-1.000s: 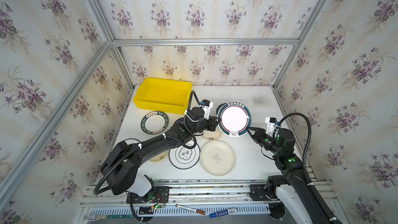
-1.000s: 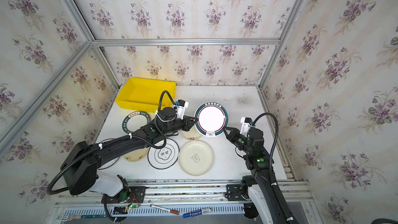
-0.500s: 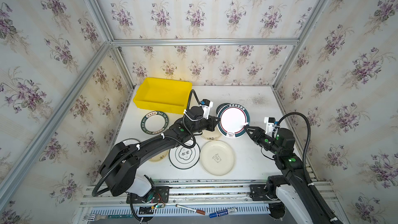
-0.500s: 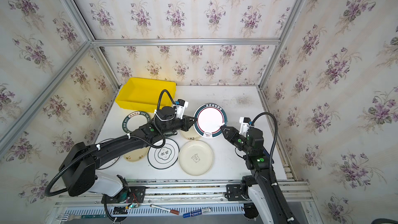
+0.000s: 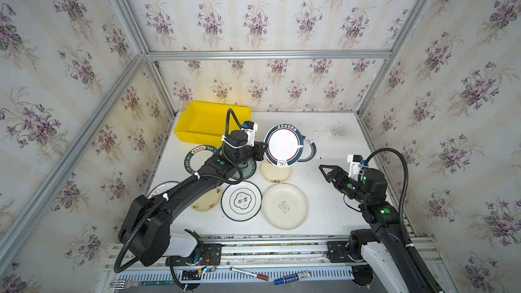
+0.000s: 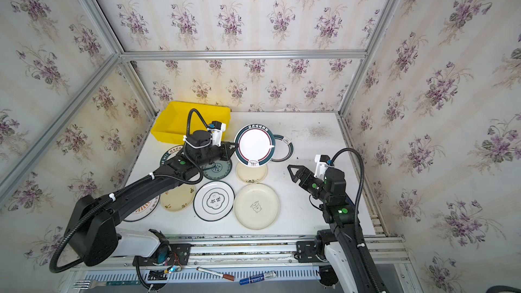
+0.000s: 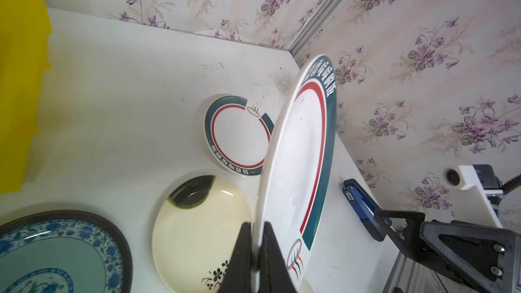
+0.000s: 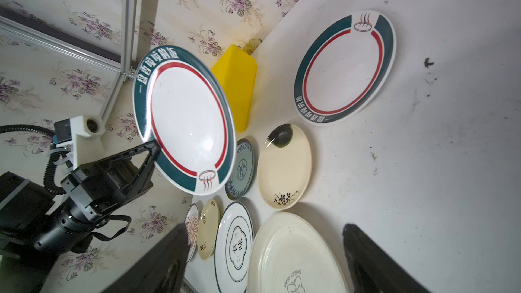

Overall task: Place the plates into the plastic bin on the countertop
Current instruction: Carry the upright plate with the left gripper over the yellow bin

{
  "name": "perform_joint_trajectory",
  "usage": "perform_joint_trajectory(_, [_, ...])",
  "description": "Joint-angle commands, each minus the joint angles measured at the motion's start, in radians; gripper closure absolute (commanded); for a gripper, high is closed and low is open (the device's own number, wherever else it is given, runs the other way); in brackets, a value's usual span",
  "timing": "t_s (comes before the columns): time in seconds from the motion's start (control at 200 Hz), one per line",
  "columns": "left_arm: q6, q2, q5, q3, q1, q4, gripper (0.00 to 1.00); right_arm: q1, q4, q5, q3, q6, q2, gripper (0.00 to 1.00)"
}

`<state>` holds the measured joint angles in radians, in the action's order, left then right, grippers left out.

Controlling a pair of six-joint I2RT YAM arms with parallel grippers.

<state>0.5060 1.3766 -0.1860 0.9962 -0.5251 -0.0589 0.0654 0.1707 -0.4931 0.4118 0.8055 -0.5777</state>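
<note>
A white plate with a dark green rim (image 5: 283, 145) (image 6: 255, 145) hangs tilted above the countertop (image 5: 332, 142). My left gripper (image 5: 263, 145) (image 7: 255, 249) is shut on its edge. My right gripper (image 5: 323, 168) (image 8: 265, 229) stands open to the plate's right, clear of it and holding nothing. The yellow plastic bin (image 5: 203, 122) (image 7: 19, 80) sits at the back left with no plate inside. Several plates lie flat: a matching green-rimmed one (image 5: 310, 150), a flowered cream one (image 5: 275, 171), a large cream one (image 5: 284, 205), a black-rimmed white one (image 5: 241, 200).
My left arm crosses over a teal patterned plate (image 5: 246, 169), a green ring plate (image 5: 197, 155), a small cream plate (image 5: 207, 201) and an orange sunburst plate (image 6: 143, 209). Wallpapered walls close three sides. A blue marker (image 5: 291, 277) and a fork (image 5: 127, 284) lie on the front rail.
My right gripper opened and let go of the plate's rim, staying almost in place. My left gripper carried the plate to the left and back, away from it.
</note>
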Motion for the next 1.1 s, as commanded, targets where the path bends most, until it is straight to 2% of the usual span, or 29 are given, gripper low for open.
perform_joint_trajectory(0.0, [-0.012, -0.032, -0.004, 0.026, 0.071, -0.014, 1.00, 0.000, 0.039, 0.014, 0.026, -0.056, -0.006, 0.12])
perform_joint_trajectory(0.175, [-0.034, -0.055, 0.062, 0.084, 0.213, 0.077, 1.00, 0.001, 0.131, 0.019, 0.066, -0.138, -0.009, 0.11])
perform_joint_trajectory(0.32, [-0.073, -0.008, 0.133, 0.157, 0.285, 0.140, 1.00, 0.001, 0.172, 0.034, 0.066, -0.177, 0.000, 0.11])
perform_joint_trajectory(0.45, [-0.128, 0.092, 0.110, 0.313, 0.358, 0.271, 1.00, 0.001, 0.222, 0.040, 0.068, -0.203, 0.016, 0.11])
perform_joint_trajectory(0.57, [-0.107, 0.162, 0.071, 0.400, 0.427, 0.310, 1.00, -0.001, 0.269, 0.050, 0.060, -0.225, 0.054, 0.11])
perform_joint_trajectory(0.855, [-0.145, 0.349, 0.108, 0.550, 0.456, 0.366, 1.00, 0.000, 0.368, 0.100, 0.055, -0.265, 0.114, 0.11])
perform_joint_trajectory(1.094, [-0.200, 0.456, 0.270, 0.651, 0.456, 0.423, 1.00, -0.001, 0.437, 0.124, 0.047, -0.293, 0.154, 0.11])
